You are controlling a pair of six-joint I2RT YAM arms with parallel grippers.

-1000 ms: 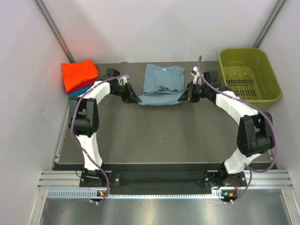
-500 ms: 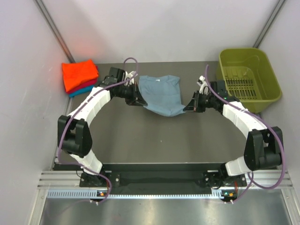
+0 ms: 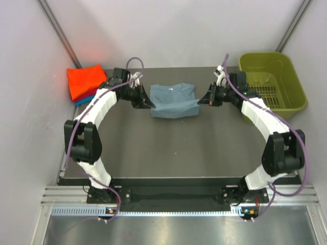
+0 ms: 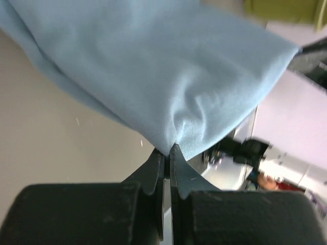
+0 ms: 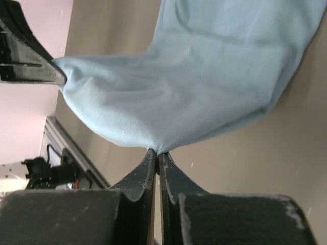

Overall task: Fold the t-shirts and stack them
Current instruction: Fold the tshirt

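The blue shirt (image 3: pixel 173 100) lies left of the green basket (image 3: pixel 271 76) — the left gripper (image 3: pixel 149 104) and the right gripper (image 3: pixel 202 101) each pinch a corner tight.

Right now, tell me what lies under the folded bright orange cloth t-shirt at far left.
Only near edges show beneath the orange t-shirt: a red folded tee, then a teal tee lowest. The rest of both is covered.

Left gripper (image 4: pixel 167 149) and right gripper (image 5: pixel 156 152) apparently pinched shut.
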